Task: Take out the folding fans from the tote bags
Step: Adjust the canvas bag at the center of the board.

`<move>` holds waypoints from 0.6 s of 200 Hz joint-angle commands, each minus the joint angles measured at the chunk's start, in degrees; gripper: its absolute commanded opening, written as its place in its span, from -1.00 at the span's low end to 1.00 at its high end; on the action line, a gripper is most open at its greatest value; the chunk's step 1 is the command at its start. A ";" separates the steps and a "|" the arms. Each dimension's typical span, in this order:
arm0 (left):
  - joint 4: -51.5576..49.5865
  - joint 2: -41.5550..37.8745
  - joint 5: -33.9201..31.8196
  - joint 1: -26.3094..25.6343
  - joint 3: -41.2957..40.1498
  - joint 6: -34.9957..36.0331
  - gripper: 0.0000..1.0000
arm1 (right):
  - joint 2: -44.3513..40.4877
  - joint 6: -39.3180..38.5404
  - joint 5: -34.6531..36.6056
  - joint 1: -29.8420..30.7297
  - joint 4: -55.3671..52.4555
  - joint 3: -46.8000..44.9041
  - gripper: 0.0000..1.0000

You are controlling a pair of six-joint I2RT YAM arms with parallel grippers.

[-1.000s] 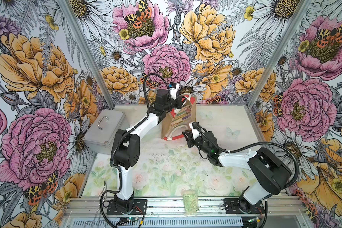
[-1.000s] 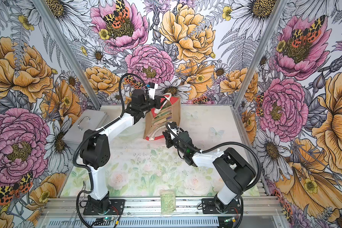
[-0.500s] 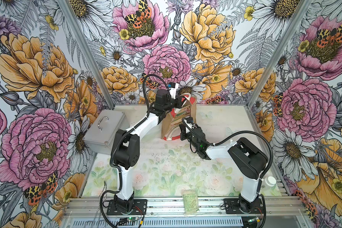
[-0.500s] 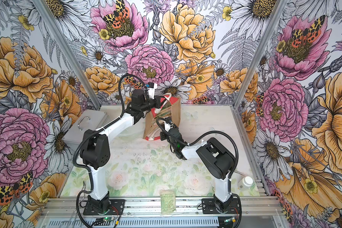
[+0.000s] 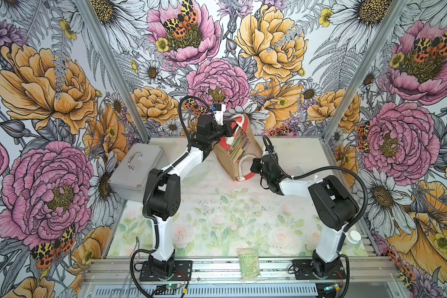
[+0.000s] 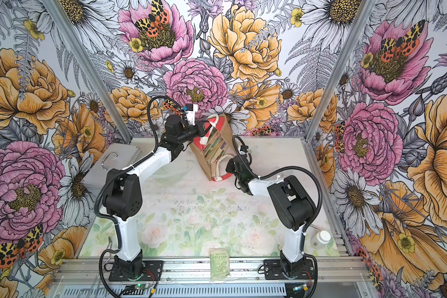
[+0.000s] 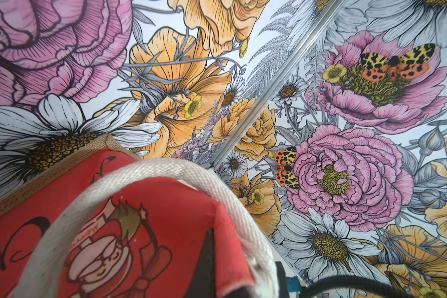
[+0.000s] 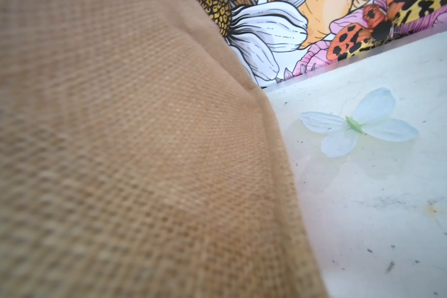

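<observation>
The tote bag leans tilted at the back of the table, its mouth facing the top views. Several folding fans lie inside it, pale ribs with green and purple cloth. My left gripper is shut on the bag's upper red rim. In the left wrist view a dark finger presses the red cloth beside the white rope handle. My right gripper sits against the bag's lower right side by the other rope handle. Burlap covers the left and middle of the right wrist view and hides the jaws.
A grey metal case stands at the left edge, behind my left arm. A green printed packet lies on the front rail. A white bottle sits at the front right corner. The floral mat covers the table's middle.
My right gripper moved in from the front to the bag's lower rim, then settled at its right side by the rope handle. The left gripper kept its hold.
</observation>
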 commanded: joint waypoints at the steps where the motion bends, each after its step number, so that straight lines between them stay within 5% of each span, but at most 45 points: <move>1: 9.15 -1.35 2.92 -0.33 0.61 -1.67 -1.00 | 1.21 5.60 -5.65 -1.80 -6.14 -0.94 -0.80; 71: 9.33 -1.58 0.62 0.22 -1.96 -1.23 -1.00 | -4.44 -1.55 -20.21 -3.48 5.83 -7.05 -0.69; 120: 9.34 -1.01 -0.35 -0.17 -1.44 -1.32 -1.00 | -7.68 2.60 -28.31 -1.91 13.60 -8.37 -0.64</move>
